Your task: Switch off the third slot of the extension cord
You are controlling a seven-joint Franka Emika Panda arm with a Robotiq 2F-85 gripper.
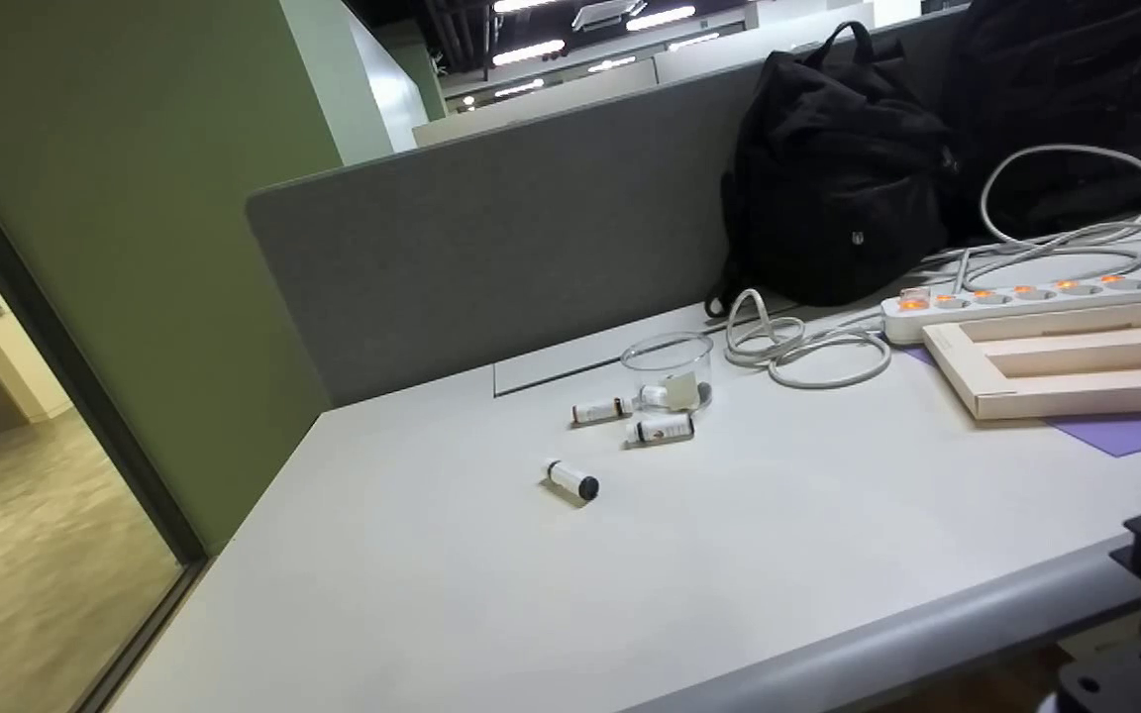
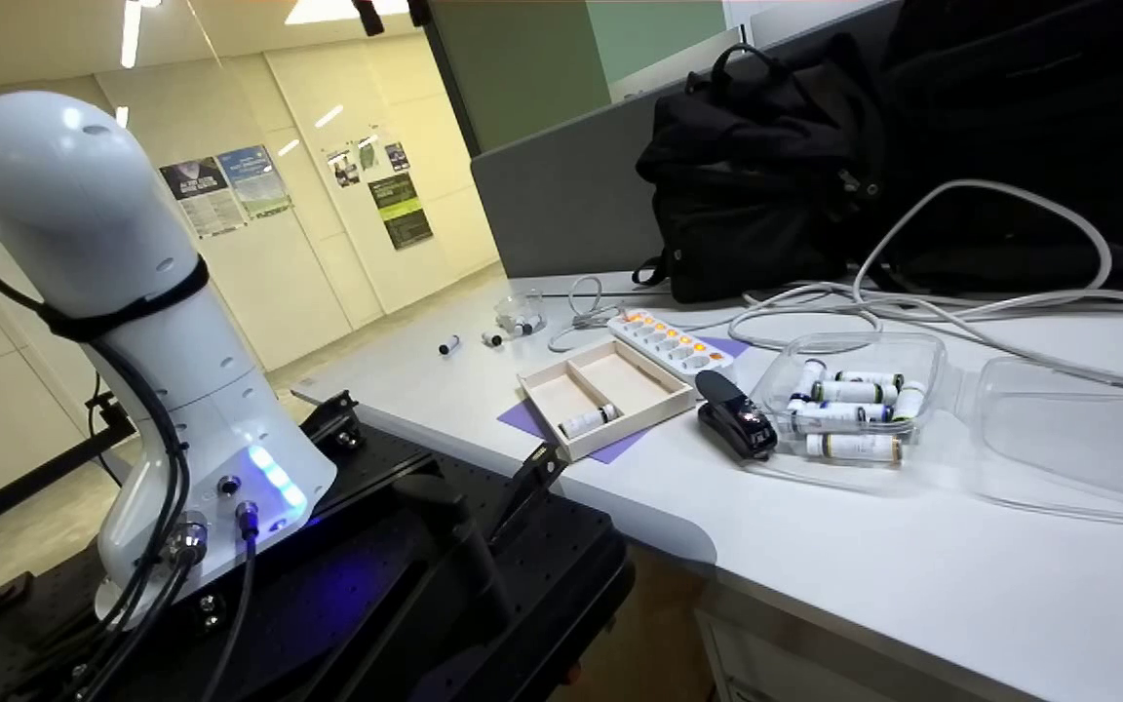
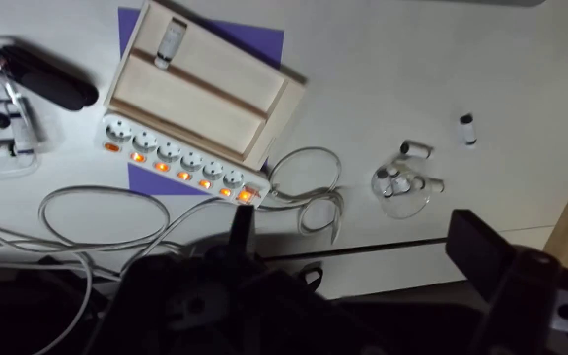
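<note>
Low in the wrist view, one gripper (image 3: 354, 217) stands spread; left of centre lies one strip (image 3: 179, 164) with six sockets (image 3: 191, 161).

"How many of each?"

"With my one gripper (image 3: 358, 239), two fingers (image 3: 479, 254): one extension cord (image 3: 178, 162) carries six sockets (image 3: 168, 151), six small switches (image 3: 161, 166), one larger switch (image 3: 245, 196)."

"And elsewhere?"

"I count two black bags (image 1: 838, 178), one clear cup (image 1: 665, 368), one clear box (image 2: 869, 349), one wooden tray (image 3: 200, 108) holding one vial (image 3: 171, 42), three vials (image 1: 570, 479) loose on the desk (image 1: 432, 574)."
</note>
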